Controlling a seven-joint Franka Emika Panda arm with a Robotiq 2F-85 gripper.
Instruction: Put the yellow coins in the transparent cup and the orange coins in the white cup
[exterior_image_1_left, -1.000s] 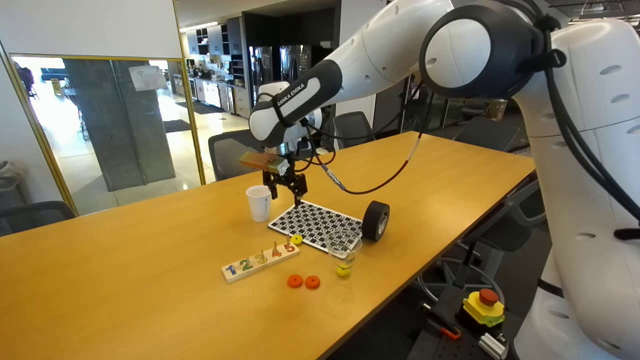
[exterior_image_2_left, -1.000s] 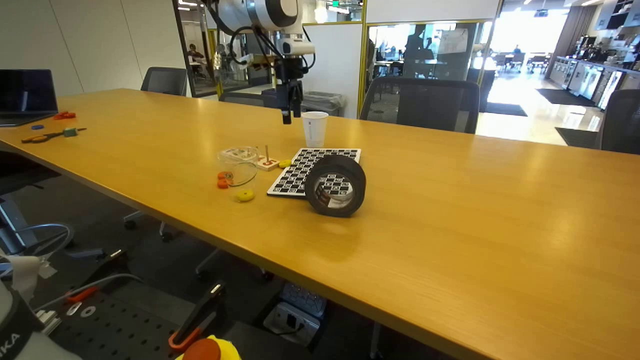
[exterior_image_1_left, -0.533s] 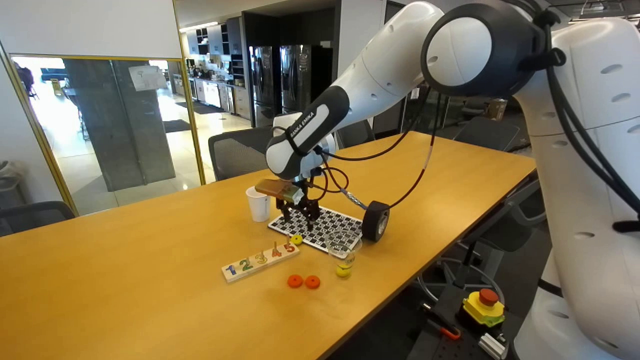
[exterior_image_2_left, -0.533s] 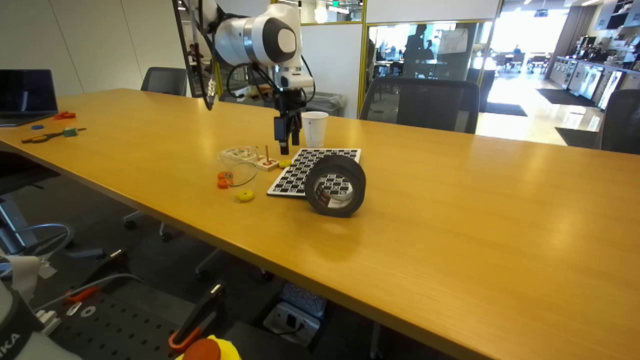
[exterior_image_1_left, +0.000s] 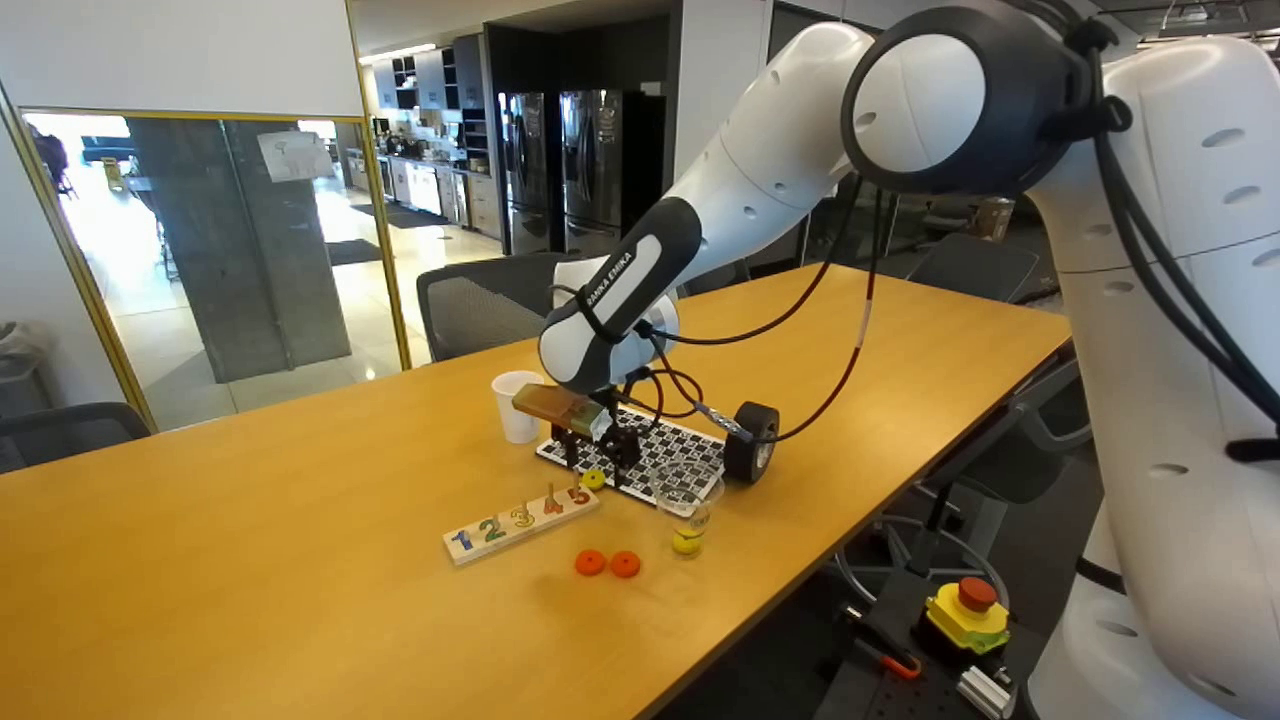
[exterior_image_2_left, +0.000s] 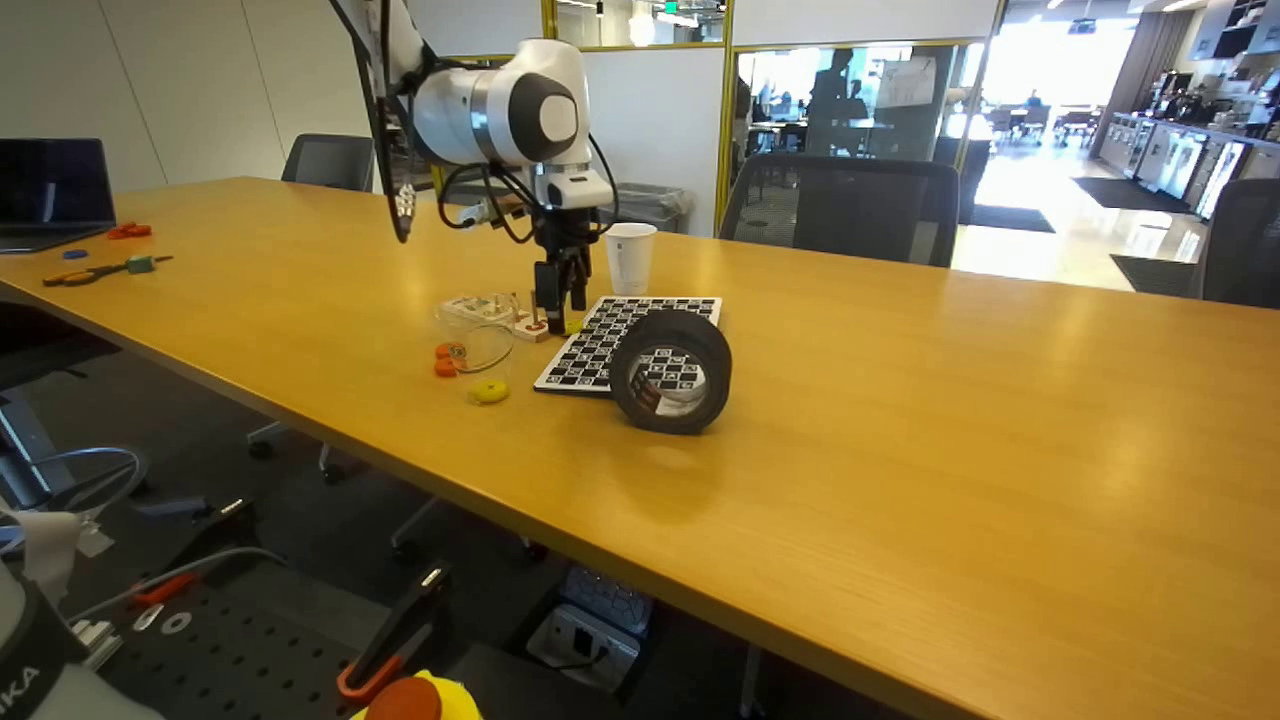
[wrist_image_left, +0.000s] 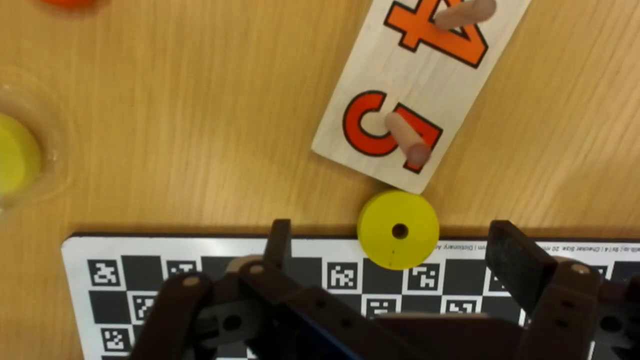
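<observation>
This is an office, and the spot reads as its meeting area. Under the claw (exterior_image_1_left: 594, 474) stretches a long wooden conference table (exterior_image_1_left: 300, 570); beyond the claw, dark mesh chairs (exterior_image_2_left: 840, 205) stand along its far edge. In an exterior view a laptop (exterior_image_2_left: 55, 185) sits open on this table, well to the left of the claw. In both exterior views gold-framed glass panels (exterior_image_1_left: 240, 250) rise behind the claw, with a sheet of paper (exterior_image_1_left: 295, 156) showing in one. Farther back from the claw lies a kitchen area (exterior_image_1_left: 430, 130): a long counter (exterior_image_2_left: 1175, 152), wall cabinets (exterior_image_1_left: 430, 80) and tall dark refrigerators (exterior_image_1_left: 592, 150).
</observation>
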